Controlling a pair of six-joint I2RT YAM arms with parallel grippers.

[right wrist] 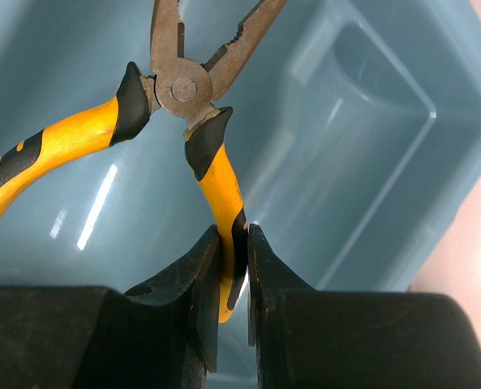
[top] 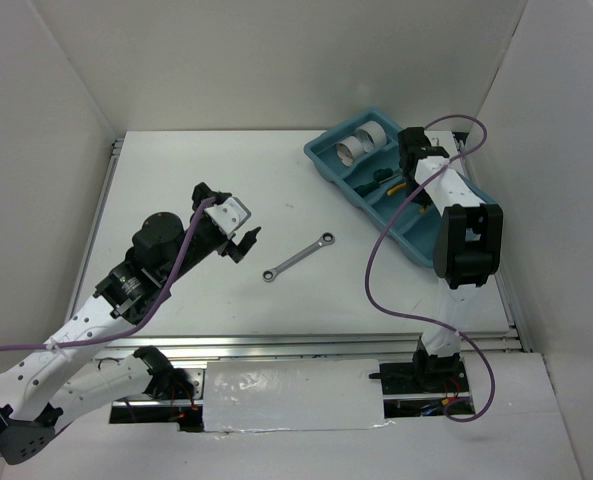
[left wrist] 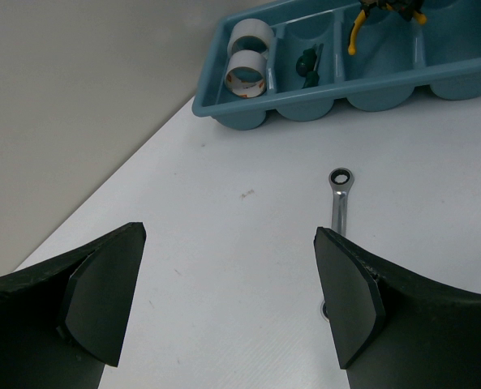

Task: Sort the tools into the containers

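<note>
Pliers (right wrist: 216,174) with yellow-and-black handles are pinched by the right tool (right wrist: 234,243), which is narrow and clamped on one handle near its end; the other handle splays off to the side and the metal nose stands parted. They hang inside the teal tray (top: 326,160), in the third compartment counting from the tape end; can't tell if the nose touches the tray floor. The tray sits at the far right of the white desk (top: 196,180), angled. Its end compartment holds the white tape roll (top: 371,135) and greyish tape roll (top: 348,150), side by side and touching. The next compartment holds the green-handled screwdrivers (left wrist: 307,63); too small to count them. The silver wrench (top: 298,256) lies flat on the desk near the middle, well apart from the tray, ring end pointing toward it. The left tool (left wrist: 228,243) is wide, fingers spread and holding nothing, hovering over bare desk just left of the wrench, not touching it. In the left wrist view the wrench's lower end runs behind the right-hand finger (left wrist: 350,300).
</note>
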